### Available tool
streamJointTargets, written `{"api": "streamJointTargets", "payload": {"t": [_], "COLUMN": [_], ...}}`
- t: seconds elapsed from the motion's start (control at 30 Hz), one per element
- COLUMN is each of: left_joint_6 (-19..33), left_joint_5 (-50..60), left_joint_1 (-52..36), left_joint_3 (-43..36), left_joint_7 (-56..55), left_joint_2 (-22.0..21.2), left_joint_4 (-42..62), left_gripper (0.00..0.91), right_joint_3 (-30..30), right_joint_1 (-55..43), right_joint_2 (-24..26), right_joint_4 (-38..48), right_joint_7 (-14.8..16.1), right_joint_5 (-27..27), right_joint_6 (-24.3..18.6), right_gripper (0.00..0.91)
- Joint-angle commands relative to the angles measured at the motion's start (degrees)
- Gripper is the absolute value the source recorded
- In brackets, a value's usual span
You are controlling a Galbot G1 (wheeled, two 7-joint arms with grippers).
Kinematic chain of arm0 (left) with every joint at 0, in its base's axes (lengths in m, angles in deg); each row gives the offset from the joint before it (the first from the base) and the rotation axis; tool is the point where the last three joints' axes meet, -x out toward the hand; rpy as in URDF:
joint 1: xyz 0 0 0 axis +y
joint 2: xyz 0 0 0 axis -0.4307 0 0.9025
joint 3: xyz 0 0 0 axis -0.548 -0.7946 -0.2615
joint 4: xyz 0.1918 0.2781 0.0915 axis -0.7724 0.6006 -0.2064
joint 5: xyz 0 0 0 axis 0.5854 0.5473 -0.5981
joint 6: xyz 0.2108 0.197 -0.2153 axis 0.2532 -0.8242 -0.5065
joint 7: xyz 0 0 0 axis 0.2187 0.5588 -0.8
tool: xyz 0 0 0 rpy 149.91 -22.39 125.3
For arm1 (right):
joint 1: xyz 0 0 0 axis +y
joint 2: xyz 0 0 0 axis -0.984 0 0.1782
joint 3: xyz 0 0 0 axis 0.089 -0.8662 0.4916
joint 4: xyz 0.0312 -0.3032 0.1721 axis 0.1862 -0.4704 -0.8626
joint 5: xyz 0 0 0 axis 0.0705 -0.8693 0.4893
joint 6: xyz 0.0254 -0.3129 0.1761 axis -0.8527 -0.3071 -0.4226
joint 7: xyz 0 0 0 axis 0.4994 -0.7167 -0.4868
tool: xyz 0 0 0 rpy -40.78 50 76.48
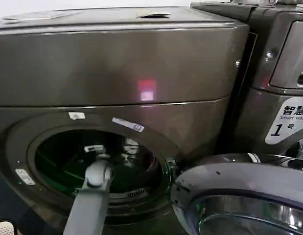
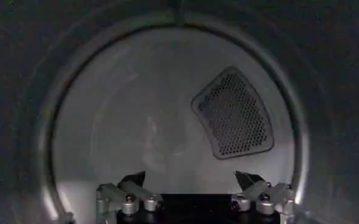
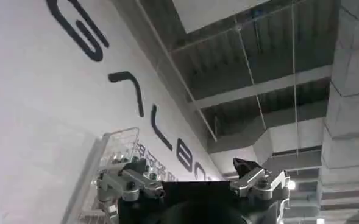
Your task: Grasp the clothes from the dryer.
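Left gripper [image 2: 191,182] fingers spread, empty, inside the drum, facing the rear wall's perforated vent [image 2: 234,114]. Dryer [image 1: 117,63] porthole open, left arm [image 1: 90,196] reaching in, door [image 1: 244,196] swung right; clothes can't be made out. Right gripper [image 3: 194,176] fingers spread, pointing at a lettered wall [image 3: 39,103] and ceiling [image 3: 258,55].

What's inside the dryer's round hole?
The left arm reaches into the dryer. Its open left pincer faces the drum's back wall and a mesh vent. The drum floor is hidden, so clothes can't be confirmed.

Open porthole of the dryer [image 1: 92,161], left arm [image 1: 90,200] passing through at 6 o'clock; swung-out door [image 1: 239,196] crowding the 3 o'clock side; bare drum ahead
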Motion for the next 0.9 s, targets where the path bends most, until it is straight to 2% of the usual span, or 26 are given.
{"api": "streamJointTargets", "payload": {"t": [0.03, 0.27, 0.4, 0.63, 0.9], "left_joint_6": [-4.3, 2.6, 3.8, 6.6, 5.5], "left_joint_5": [2.1, 19.0, 31.5, 47.4, 50.7], "left_joint_1": [-14.2, -26.2, -30.7, -32.9, -34.1], "left_joint_3": [-7.5, -16.3, -18.4, -24.6, -29.8], "left_joint_7": [27.6, 45.6, 54.9, 54.5, 52.8], "left_joint_2": [3.5, 3.6, 3.8, 4.2, 0.0], "left_joint_4": [22.8, 41.2, 48.3, 49.2, 51.1], "left_gripper": [0.907, 0.907, 0.907, 0.907, 0.907], "right_joint_3": [0.0, -0.3, 0.0, -0.3, -0.6], "right_joint_1": [-0.2, -0.5, -0.3, -0.7, -0.7], "right_joint_2": [0.0, -0.1, -0.2, 0.1, 0.1], "right_joint_4": [0.5, 0.5, 1.0, 0.5, 0.3], "right_joint_7": [0.3, 0.5, 0.8, 0.8, 1.0], "right_joint_5": [-0.1, -0.1, -0.2, -0.2, -0.3], "right_joint_6": [-0.3, -0.4, -0.6, -0.6, -0.7], "right_gripper": [0.907, 0.907, 0.907, 0.907, 0.907]}}
